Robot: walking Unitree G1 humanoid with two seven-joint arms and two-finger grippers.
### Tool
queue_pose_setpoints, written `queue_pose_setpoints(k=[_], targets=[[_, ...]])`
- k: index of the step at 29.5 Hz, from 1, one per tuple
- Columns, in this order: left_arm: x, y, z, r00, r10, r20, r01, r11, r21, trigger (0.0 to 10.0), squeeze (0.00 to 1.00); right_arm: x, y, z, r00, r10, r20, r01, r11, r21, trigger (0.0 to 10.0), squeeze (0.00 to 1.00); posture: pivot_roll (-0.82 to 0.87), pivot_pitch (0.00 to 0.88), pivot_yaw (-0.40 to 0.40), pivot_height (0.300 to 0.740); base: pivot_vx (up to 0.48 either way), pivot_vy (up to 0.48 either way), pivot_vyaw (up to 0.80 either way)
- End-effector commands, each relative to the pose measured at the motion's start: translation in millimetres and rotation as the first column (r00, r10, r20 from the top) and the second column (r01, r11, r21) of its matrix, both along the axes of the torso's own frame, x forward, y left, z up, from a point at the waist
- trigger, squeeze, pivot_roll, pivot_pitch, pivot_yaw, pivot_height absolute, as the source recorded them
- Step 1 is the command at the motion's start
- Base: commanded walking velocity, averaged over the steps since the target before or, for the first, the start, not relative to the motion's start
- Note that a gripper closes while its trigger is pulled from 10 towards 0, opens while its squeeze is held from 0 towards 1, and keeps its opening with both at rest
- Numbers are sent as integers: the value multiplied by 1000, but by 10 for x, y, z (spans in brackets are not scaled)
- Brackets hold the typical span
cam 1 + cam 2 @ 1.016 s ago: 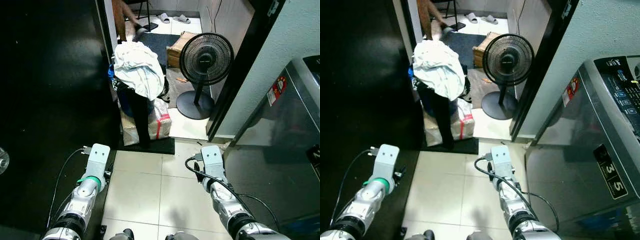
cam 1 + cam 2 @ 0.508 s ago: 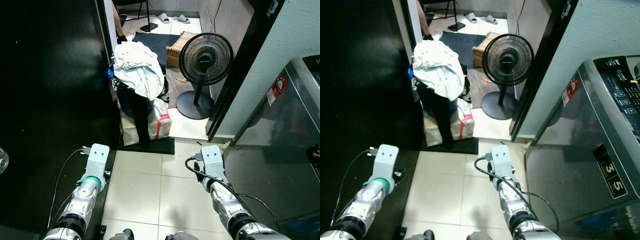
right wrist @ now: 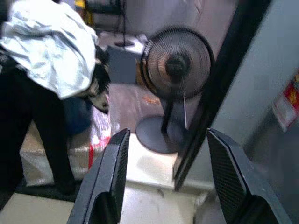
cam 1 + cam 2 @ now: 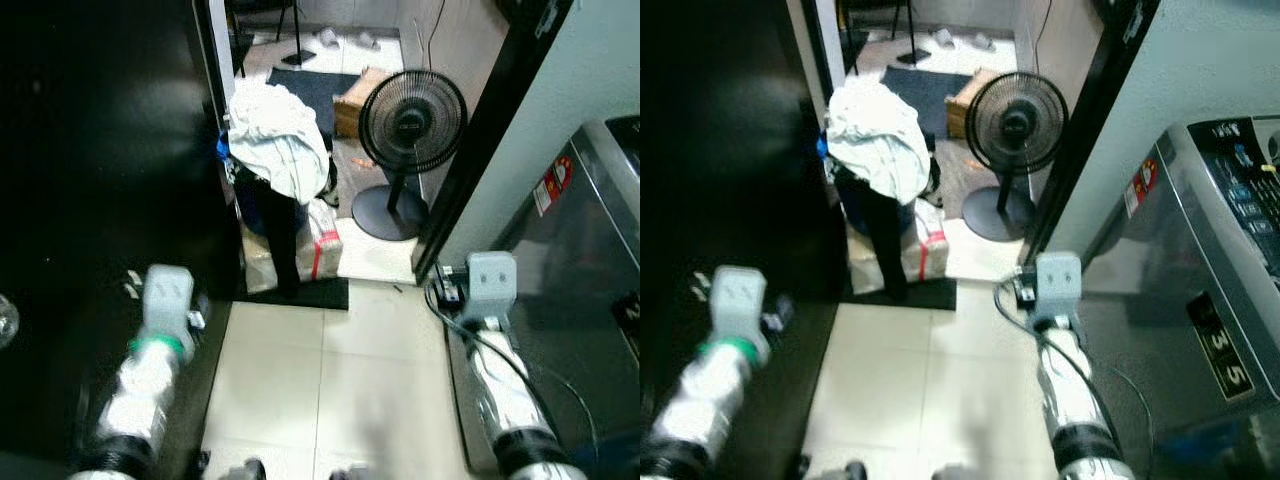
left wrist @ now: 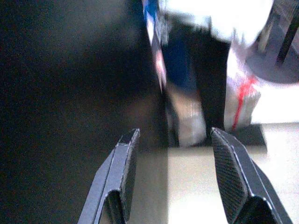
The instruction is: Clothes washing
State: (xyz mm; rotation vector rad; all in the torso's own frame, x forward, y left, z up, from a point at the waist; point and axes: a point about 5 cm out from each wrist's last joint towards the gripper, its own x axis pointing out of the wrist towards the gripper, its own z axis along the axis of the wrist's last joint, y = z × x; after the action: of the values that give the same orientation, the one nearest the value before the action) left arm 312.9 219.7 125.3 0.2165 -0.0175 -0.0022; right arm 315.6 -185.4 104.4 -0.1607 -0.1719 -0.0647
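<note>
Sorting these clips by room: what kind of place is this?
Probably a home laundry corner by a doorway: a washing machine on the right, a heap of clothes on a stand, and a floor fan on the tiled floor.

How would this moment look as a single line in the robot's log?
left gripper: open, empty | right gripper: open, empty | laundry pile: ahead, untouched | washing machine: at right

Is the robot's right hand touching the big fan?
Apart. In the left eye view the right gripper's arm is raised by the washing machine, with bare tiled floor between it and the fan. The right wrist view shows open jaws, empty.
</note>
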Motion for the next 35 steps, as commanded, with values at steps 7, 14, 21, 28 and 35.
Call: queue_pose_setpoints(k=[7,14,21,28,35], targets=[[-215,-317,110,988,-149,45,145,986,88,10000,0,-205,49,75,1000,-21,17,21,999,-33,10000,0,-53,85,38,740,0,0,0],[-224,-257,79,998,-60,33,60,998,8,10000,0,-302,74,35,999,9,-42,-10,1000,-22,10000,0,-70,81,41,740,0,0,0],[-78,-304,224,998,-38,45,41,997,-59,10000,0,-193,196,133,999,44,-31,-44,999,-4,10000,0,-74,67,45,740,0,0,0],[-15,-334,307,997,-44,65,48,997,-65,10000,0,-160,220,181,998,48,-43,-48,999,19,10000,0,-66,58,41,740,0,0,0],[31,-385,330,996,-58,71,61,997,-45,10000,0,-171,231,143,997,46,-68,-45,999,21,10000,0,-68,43,41,740,0,0,0]])
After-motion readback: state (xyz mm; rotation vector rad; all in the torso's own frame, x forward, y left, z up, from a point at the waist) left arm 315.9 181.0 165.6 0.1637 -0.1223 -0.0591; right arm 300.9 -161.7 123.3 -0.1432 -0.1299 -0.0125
